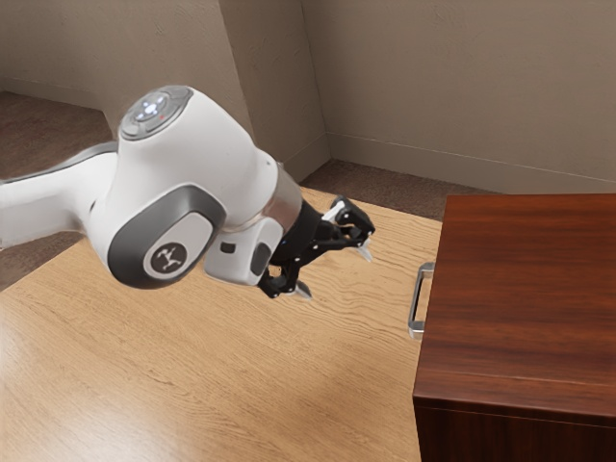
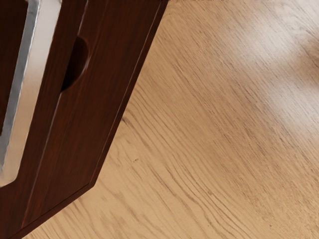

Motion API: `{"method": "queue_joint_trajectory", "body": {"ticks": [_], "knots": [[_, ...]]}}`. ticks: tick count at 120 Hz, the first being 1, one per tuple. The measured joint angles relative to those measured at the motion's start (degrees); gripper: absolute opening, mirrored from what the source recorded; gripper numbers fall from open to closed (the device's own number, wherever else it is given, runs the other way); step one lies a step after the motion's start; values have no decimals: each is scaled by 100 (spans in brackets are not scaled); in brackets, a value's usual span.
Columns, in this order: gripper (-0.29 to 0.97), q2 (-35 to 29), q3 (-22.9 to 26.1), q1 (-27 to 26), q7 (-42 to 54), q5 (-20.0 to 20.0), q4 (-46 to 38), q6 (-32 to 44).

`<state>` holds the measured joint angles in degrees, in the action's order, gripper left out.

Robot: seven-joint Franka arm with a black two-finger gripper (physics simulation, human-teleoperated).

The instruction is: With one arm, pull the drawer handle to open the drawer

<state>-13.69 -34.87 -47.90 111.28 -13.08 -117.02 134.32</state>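
Plainly at the approach step: gripper spread open and empty over the table, near but short of the handle on the cabinet at the exterior view's right. Next, needs straddling it, clamping, pulling straight back. From the side, a read of that gap; from the wrist, close on the wood front and its round recess.

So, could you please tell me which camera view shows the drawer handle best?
The exterior view: the drawer handle shows whole there, a silver bar on the dark wooden cabinet front, with the open gripper apart from it. The wrist view shows part of the handle close up, cut off at the edge.
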Motion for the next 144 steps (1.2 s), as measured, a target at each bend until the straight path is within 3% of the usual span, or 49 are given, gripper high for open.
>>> {"method": "queue_joint_trajectory", "body": {"ticks": [144], "knots": [[68, 575, -2, -346, 514, 3, -256, 988]]}}
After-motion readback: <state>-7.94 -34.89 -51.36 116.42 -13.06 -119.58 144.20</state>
